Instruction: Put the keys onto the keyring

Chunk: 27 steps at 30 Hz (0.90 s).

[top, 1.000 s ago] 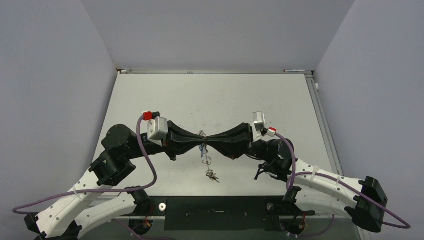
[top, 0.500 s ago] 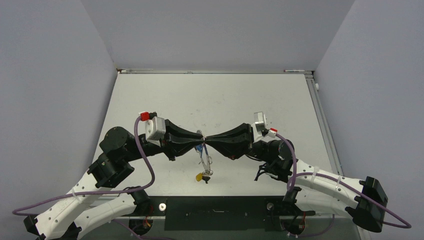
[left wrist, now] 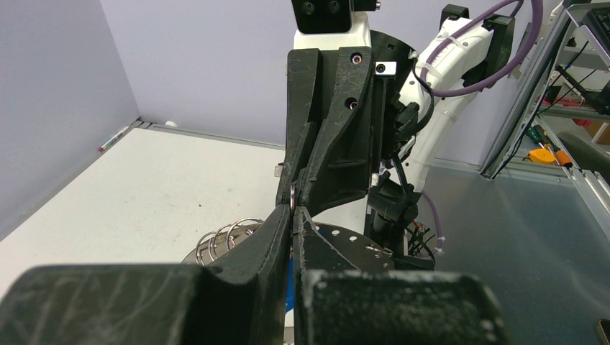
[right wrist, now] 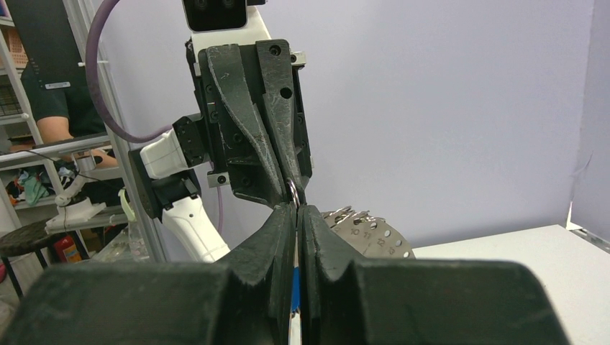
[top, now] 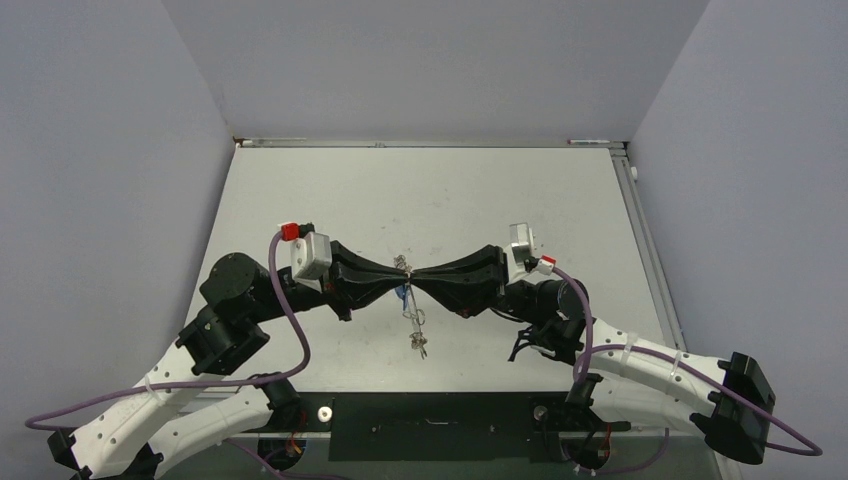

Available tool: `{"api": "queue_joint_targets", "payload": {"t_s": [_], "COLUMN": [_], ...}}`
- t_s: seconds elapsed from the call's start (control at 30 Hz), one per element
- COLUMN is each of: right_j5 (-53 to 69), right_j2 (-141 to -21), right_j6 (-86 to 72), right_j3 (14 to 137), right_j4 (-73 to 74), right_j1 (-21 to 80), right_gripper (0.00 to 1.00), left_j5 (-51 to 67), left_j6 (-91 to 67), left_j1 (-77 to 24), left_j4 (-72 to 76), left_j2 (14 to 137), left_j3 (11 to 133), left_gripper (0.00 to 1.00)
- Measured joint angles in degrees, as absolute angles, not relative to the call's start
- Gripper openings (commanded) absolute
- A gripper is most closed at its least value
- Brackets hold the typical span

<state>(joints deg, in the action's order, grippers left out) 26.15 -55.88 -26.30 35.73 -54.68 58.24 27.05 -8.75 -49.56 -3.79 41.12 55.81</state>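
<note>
My left gripper and right gripper meet tip to tip above the middle of the table. Both are shut on the thin silver keyring. A short arc of the keyring shows between the opposing tips in the right wrist view, and only a sliver of the keyring in the left wrist view. Keys hang below the tips: a blue-headed key and lower a small silver bunch of keys. The blue head shows in the slit of my right gripper, and likewise under my left gripper.
A round perforated metal disc with stamped numbers hangs just under the tips, carrying small silver rings. The white table is walled by grey panels on three sides. The black base rail runs along the near edge.
The hanging bunch has swung: a yellow-headed key showed at its lower left half a second ago and is hidden now. The left arm has shifted slightly; the right arm has held still.
</note>
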Motion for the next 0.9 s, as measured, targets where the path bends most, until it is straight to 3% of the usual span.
{"api": "queue_joint_targets", "payload": {"t_s": [0.07, 0.27, 0.43, 0.53, 0.73, 0.9], "right_j5": [26.13, 25.34, 25.19, 25.28, 26.74, 29.19], "right_j2": [-55.86, -53.82, -52.25, -51.75, -51.72, -52.66], "right_j6": [-25.93, -22.55, -18.59, -16.34, -11.35, -8.38], "right_j3": [35.73, 36.64, 39.48, 41.3, 45.65, 49.08], "right_j4": [-54.35, -47.66, -39.48, -34.68, -25.12, -19.99], "right_j1": [58.24, 58.35, 58.59, 58.61, 58.89, 58.92], "right_gripper": [0.05, 0.23, 0.26, 0.25, 0.06, 0.05], "left_j5": [27.05, 27.18, 27.38, 27.38, 27.77, 28.51], "left_j6": [-8.54, -6.98, -6.37, -6.09, -4.78, -3.77], "left_j1": [-49.56, -49.56, -49.56, -49.56, -49.32, -49.08], "left_j4": [-4.08, -7.9, -9.5, -10.02, -11.84, -13.96], "left_j2": [41.19, 42.76, 43.92, 43.94, 44.14, 44.21], "left_j3": [55.92, 57.76, 59.07, 59.13, 59.64, 61.04], "left_gripper": [0.0, 0.0, 0.0, 0.0, 0.0, 0.0]}}
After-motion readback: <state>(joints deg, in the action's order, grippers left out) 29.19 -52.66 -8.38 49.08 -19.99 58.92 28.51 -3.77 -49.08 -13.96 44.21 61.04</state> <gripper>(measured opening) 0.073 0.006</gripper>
